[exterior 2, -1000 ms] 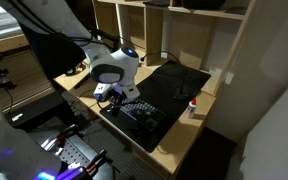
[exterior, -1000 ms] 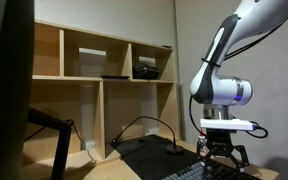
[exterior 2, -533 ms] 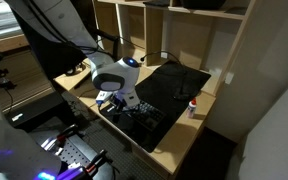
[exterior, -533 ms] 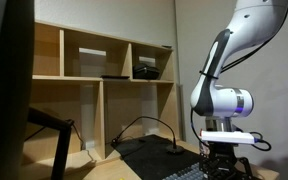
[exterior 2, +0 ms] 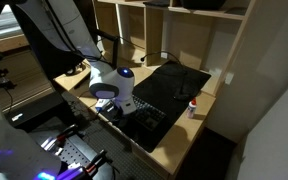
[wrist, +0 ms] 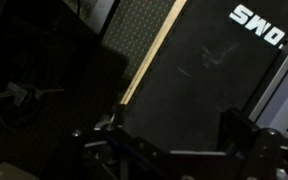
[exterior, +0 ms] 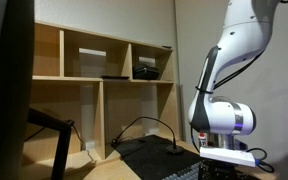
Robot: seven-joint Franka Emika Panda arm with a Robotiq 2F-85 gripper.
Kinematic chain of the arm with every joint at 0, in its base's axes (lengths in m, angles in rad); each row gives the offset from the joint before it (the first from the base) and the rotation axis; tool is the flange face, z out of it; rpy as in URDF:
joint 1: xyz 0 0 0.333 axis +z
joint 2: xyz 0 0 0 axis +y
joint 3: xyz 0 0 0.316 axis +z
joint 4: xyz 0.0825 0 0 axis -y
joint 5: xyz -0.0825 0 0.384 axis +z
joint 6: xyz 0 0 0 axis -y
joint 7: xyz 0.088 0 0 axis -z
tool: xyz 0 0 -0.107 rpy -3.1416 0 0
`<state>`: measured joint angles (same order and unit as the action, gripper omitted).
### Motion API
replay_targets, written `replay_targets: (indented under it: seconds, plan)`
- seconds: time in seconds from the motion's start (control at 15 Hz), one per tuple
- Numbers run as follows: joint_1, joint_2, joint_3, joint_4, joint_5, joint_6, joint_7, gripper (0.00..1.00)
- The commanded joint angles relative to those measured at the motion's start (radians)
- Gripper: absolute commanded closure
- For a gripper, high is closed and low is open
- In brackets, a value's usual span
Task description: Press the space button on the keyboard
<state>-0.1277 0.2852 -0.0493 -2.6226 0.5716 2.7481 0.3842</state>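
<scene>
The keyboard [exterior 2: 150, 121] lay near the front edge of the table [exterior 2: 176, 137], on a black pad [exterior 2: 176, 82] that reached farther back; in an exterior view its dim keys showed at the bottom of the frame [exterior: 180, 173]. The end effector [exterior 2: 122, 107] hung low over the pad, between the keyboard and the table's front edge, under the white wrist; whether it touched the pad I cannot tell. In the wrist view the end effector [wrist: 180, 160] was released, its fingers [wrist: 246, 135] spread wide with nothing between them; beyond them showed the pad [wrist: 214, 70] and a strip of bare table [wrist: 149, 62]. A small bottle [exterior 2: 193, 108] stood just beside the pad; a wooden shelf [exterior: 94, 75] stood behind.
</scene>
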Motion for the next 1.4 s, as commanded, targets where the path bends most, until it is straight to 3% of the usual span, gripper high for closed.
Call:
replay_targets:
  seconds: [0.0, 0.2, 0.33, 0.8, 0.87, 1.0, 1.2, 1.27, 1.33]
  plan:
    - [0.009, -0.068, 0.005, -0.052, -0.002, -0.017, -0.031, 0.00]
    - [0.029, -0.091, -0.025, -0.068, -0.109, -0.084, -0.005, 0.00]
    - [0.042, -0.098, -0.033, -0.080, -0.142, -0.058, 0.022, 0.00]
    - [0.022, -0.079, -0.006, -0.056, -0.088, -0.026, -0.027, 0.00]
    - [0.026, -0.273, -0.074, -0.142, -0.201, -0.130, 0.023, 0.00]
    - [0.014, -0.324, -0.091, -0.144, -0.237, -0.165, 0.020, 0.00]
    - [-0.025, -0.494, -0.125, -0.161, -0.326, -0.258, 0.051, 0.00]
    - [-0.005, -0.359, -0.102, -0.113, -0.279, -0.199, 0.034, 0.00]
    - [-0.020, -0.414, -0.108, -0.120, -0.296, -0.230, 0.037, 0.00]
